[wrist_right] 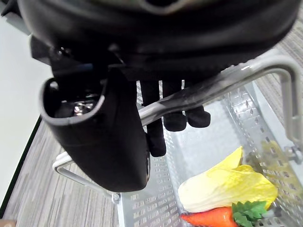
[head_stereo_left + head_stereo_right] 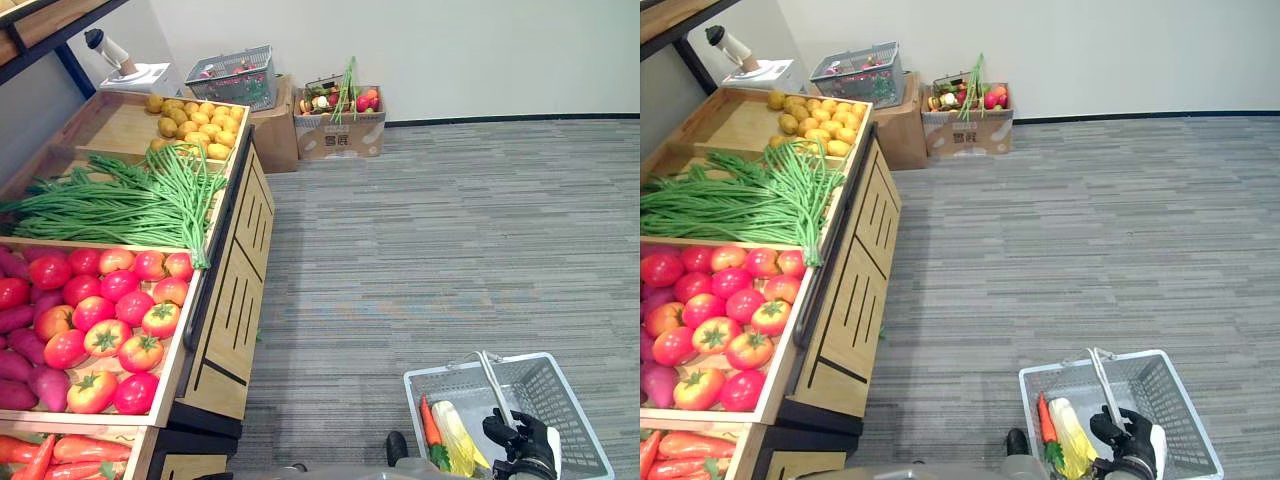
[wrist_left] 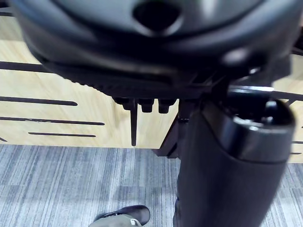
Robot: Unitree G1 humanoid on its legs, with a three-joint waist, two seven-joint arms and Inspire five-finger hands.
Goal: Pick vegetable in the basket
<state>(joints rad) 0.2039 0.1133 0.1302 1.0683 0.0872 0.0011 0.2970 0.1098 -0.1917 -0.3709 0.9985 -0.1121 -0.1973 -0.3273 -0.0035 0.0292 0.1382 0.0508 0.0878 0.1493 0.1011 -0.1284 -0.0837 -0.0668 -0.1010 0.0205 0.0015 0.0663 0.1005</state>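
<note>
1. Inside the pale grey perforated plastic basket (image 2: 565, 400), at its left end, an orange carrot with a green leafy top (image 2: 429, 422) lies touching a pale yellow-white leafy cabbage (image 2: 455, 435). The lower frame edge of the head views cuts off the near ends of both.
2. Above the basket's middle, the right hand (image 2: 525, 437) is wrapped round the silver metal bar handle (image 2: 492, 385). The bar runs between the thumb and the curled fingers (image 1: 175, 113), whose tips hang past it over the basket floor.
3. Below the basket lies grey striped carpet (image 2: 420, 250). The basket's near edge is cut off, so it is unclear whether it rests there or hangs.
4. Away from the basket, the left hand (image 3: 142, 52) shows before a light wooden slatted panel (image 3: 57, 113). Its own bulk hides part of its pose, but it is spread nearly fully open.
5. Well left of the basket, a wooden produce stand (image 2: 235, 300) carries red tomatoes (image 2: 105, 320), green long beans (image 2: 130, 200) and purple sweet potatoes (image 2: 20, 360) that are partly cut off.
6. Far beyond the basket, a cardboard box (image 2: 340, 135) holds mixed produce too small to name.
</note>
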